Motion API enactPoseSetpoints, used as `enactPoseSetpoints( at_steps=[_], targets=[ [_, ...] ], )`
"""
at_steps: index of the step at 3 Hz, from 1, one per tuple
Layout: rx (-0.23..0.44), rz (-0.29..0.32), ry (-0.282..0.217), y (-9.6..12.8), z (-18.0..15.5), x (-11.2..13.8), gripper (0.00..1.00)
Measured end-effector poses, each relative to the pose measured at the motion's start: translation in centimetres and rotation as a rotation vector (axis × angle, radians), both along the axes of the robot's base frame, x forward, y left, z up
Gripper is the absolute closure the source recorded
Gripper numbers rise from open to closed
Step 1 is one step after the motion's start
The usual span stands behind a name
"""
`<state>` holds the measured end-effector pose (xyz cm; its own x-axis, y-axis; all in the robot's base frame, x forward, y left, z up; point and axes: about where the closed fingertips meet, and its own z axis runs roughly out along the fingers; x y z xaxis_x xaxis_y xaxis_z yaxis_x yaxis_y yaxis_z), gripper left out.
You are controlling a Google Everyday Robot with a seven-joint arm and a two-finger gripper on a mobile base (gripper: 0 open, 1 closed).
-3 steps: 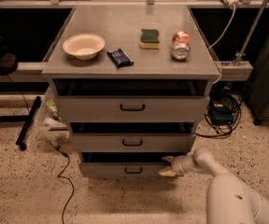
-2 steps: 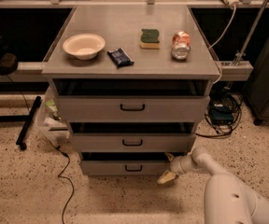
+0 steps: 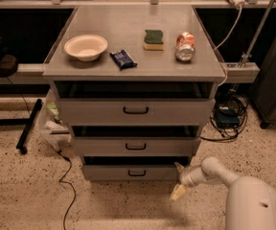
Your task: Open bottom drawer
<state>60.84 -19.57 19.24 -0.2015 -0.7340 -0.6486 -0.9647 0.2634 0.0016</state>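
Note:
The bottom drawer (image 3: pixel 128 172) is the smallest grey front with a short black bar handle (image 3: pixel 137 173), low on the cabinet near the floor. It stands out a little, with a dark gap above it. My gripper (image 3: pixel 178 179) is at the drawer's right end, just off its front corner, close to the floor. It is open and holds nothing: one finger (image 3: pixel 179 167) points up by the drawer's corner and the other hangs toward the floor. My white arm (image 3: pixel 253 202) comes in from the lower right.
The mid-sized drawer (image 3: pixel 135 146) and the widest top drawer (image 3: pixel 135 110) are above. On the cabinet top lie a bowl (image 3: pixel 86 47), a dark packet (image 3: pixel 123 59), a sponge (image 3: pixel 153 39) and a can (image 3: pixel 185 46). A black cable (image 3: pixel 66 176) runs on the floor at left.
The gripper has moved away from the bottom drawer's right corner, and its fingers have spread. The drawers have not visibly moved.

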Motion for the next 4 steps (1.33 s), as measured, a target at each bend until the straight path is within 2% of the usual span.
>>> enactPoseSetpoints(
  at_steps=[1, 2, 4],
  targets=[
    [-0.042, 0.003, 0.029, -0.3, 0.2, -3.4, 0.14],
    [-0.065, 0.003, 0.049, -0.5, 0.3, -5.5, 0.36],
    [-0.066, 0.003, 0.049, -0.7, 1.9, -5.5, 0.82]
  ],
)
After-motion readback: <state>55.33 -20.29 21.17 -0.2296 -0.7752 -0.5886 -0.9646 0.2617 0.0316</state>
